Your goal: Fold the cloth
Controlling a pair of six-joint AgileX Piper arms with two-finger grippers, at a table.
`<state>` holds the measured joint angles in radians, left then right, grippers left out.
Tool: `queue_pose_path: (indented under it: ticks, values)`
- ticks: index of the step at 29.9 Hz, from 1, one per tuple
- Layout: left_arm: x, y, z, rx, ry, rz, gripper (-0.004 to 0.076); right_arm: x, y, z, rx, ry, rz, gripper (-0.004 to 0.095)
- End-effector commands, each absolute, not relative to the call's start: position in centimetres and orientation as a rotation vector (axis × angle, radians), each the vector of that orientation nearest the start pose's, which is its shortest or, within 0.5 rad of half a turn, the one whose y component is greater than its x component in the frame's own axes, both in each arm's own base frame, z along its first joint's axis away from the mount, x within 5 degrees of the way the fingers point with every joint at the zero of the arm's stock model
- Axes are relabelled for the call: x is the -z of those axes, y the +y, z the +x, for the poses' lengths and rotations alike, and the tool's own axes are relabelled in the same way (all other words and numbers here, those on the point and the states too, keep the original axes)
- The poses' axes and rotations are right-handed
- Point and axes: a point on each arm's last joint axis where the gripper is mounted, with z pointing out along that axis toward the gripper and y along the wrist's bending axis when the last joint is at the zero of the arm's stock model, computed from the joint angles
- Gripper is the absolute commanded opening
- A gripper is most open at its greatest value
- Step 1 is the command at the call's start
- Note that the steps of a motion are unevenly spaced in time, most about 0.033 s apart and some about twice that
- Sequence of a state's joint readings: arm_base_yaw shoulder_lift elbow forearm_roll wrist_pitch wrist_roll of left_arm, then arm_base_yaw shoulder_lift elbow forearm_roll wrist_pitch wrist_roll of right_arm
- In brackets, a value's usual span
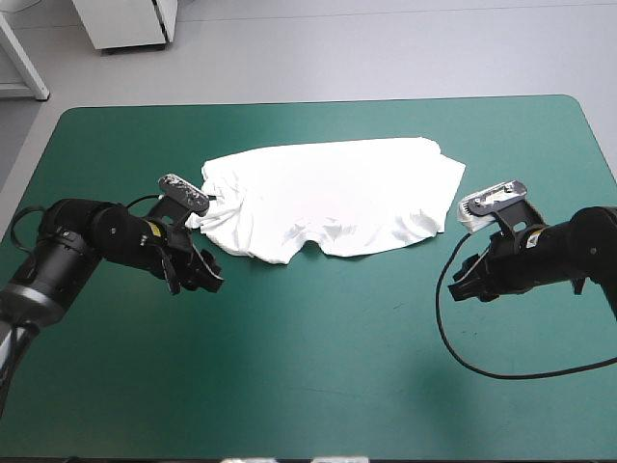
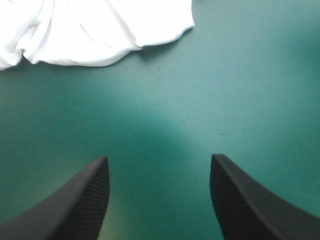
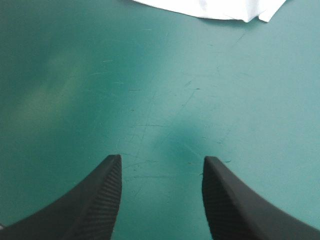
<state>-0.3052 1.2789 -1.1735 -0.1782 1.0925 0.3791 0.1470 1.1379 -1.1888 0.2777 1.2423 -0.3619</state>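
T-shirt (image 1: 333, 198): white, lay spread mostly flat on the teal-green cover (image 1: 308, 376), far of table centre. Its near edge was rumpled and 1 sleeve was bunched on the left.
Left gripper (image 2: 160, 162): the 2 black fingers stood wide apart with nothing between them. It sat near the T-shirt's near-left corner, over bare cover.
Right gripper (image 3: 162, 160): also wide and empty, near the T-shirt's near-right corner, with the cloth edge ahead of it.
Contact: neither gripper touched the T-shirt.
Why there: my read was the left gripper alone was going to the T-shirt, while the right stayed clear.
Progress: 0 folds visible, so I judged folding not started.
Next: needed a low approach to get a finger under the hem.
Risk: the rumpled left side could have given a 2-layer pinch.
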Motion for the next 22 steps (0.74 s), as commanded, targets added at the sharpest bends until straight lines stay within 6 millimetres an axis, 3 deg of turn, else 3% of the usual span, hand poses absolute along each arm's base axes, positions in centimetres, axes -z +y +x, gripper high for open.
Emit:
queue_pose_path:
  ticks: [1, 13, 22]
  values:
    - [-34.6, -9.7, 25.2, 0.226, 2.464, 0.795, 0.0446, -38.7, 5.2, 20.0, -0.291, 2.466, -0.588, 0.0498]
    - [-29.1, -12.2, 33.9, 0.174, 2.554, 0.950, 0.0445, -38.0, 4.9, 21.6, -0.209, 2.472, -0.591, 0.0496]
    - [-25.6, -12.4, 36.1, 0.104, 2.643, 1.019, 0.0445, -39.6, 4.9, 21.8, -0.199, 2.414, -0.583, 0.0496]
